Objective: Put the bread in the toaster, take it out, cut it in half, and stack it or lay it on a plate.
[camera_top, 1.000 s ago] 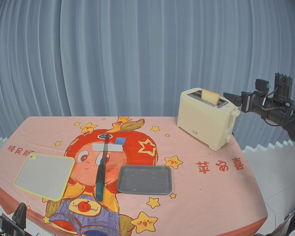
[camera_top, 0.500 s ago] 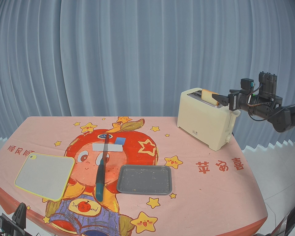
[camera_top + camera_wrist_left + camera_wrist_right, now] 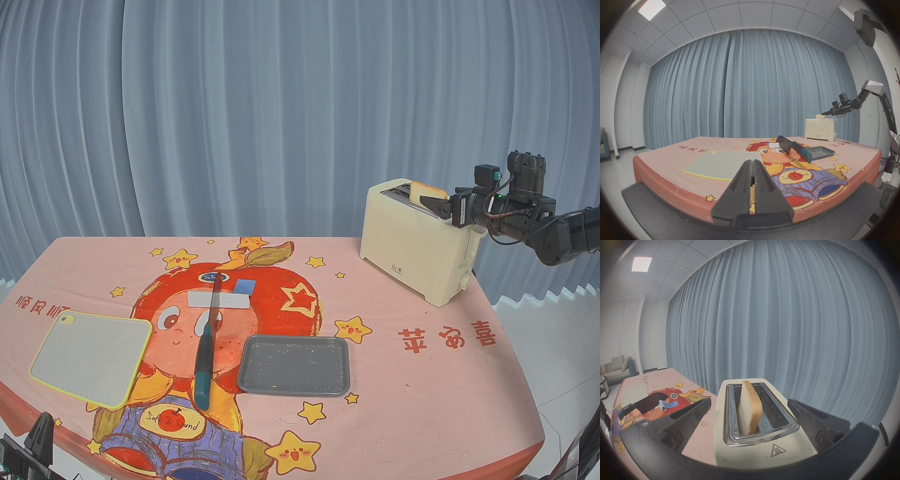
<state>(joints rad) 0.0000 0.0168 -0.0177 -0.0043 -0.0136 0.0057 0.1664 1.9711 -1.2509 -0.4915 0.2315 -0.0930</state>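
Observation:
A slice of bread [image 3: 422,190] [image 3: 749,412] stands upright in the slot of the cream toaster [image 3: 417,244] [image 3: 759,440] at the table's far right, its upper half sticking out. My right gripper [image 3: 432,203] [image 3: 749,415] is open, level with the toaster's top, its fingers [image 3: 690,421] on either side of the slice without touching it. My left gripper [image 3: 753,175] is shut and empty, low before the table's near left edge. A knife with a teal handle [image 3: 204,362] [image 3: 800,150] lies mid-table. A grey tray [image 3: 294,365] sits beside it.
A grey cutting board with a yellow rim [image 3: 90,357] [image 3: 722,161] lies near the front left. A white strip rests under the knife blade, with a blue card just right of the blade. Blue curtains hang close behind the table.
My right arm has moved left toward the toaster, bringing its open fingers up to the bread slice. The bread, knife, tray and board have stayed put.

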